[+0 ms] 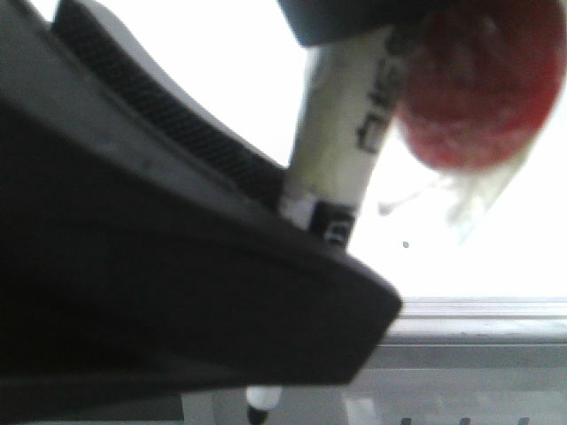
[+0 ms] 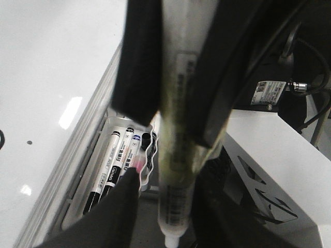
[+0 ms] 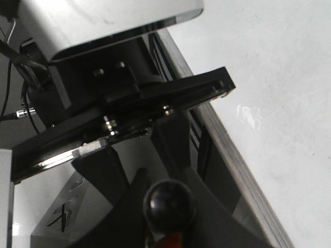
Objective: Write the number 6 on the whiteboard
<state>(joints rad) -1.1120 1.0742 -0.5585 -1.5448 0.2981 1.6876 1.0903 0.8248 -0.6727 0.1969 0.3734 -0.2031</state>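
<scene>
Left fingers (image 2: 170, 77) clamping marker (image 2: 176, 170), beside whiteboard (image 2: 46, 77)

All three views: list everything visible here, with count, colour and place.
whiteboard: one, glossy white, grey rail along its edge; no drawn 6 visible
held marker: one, white barrel with black print, clamped in left gripper
red round object: one, blurred, beside the marker, identity unclear
marker tray: one, clear, below the rail, holding several markers
left gripper: black fingers, shut on marker
right gripper: black, state unclear
</scene>
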